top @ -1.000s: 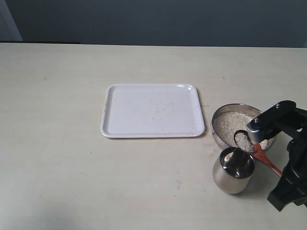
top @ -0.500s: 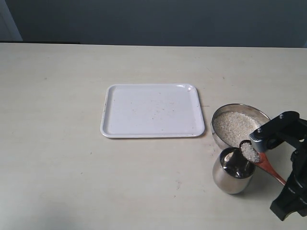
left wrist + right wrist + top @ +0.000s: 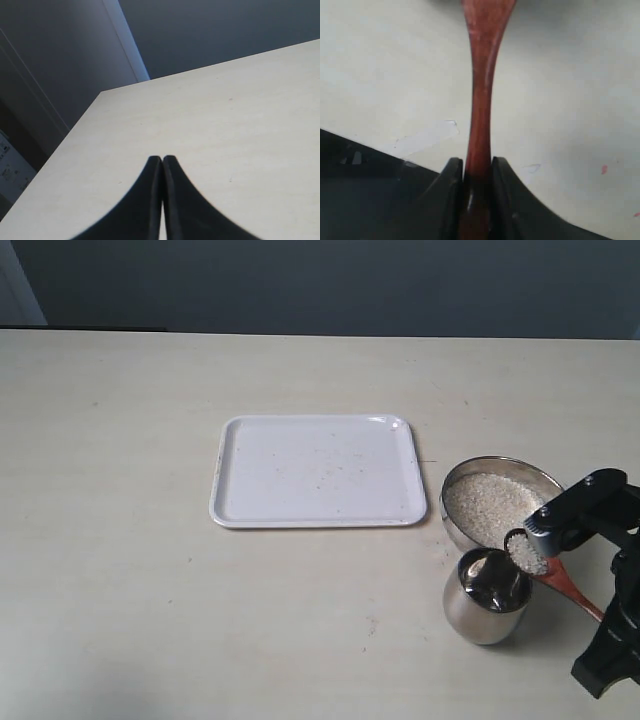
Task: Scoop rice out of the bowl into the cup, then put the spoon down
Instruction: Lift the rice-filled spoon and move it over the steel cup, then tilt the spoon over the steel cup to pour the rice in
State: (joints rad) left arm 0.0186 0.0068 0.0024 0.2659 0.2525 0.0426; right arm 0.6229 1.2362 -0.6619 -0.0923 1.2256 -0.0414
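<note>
The steel bowl holds white rice at the right of the table. Just in front of it stands the steel cup. My right gripper is shut on the handle of the reddish-brown wooden spoon. The spoon's oval end carries a heap of rice just above the cup's right rim, on the side nearest the bowl. My left gripper is shut on nothing, over bare table, and does not show in the exterior view.
A white rectangular tray lies at the table's centre, left of the bowl. The black right arm reaches over the bowl's right side. The left wrist view shows the table's far edge against a dark wall.
The loaded spoon has travelled from over the bowl's near edge down and right to the cup's rim. The right arm shifted right with it. Bowl, cup and tray stayed put.
</note>
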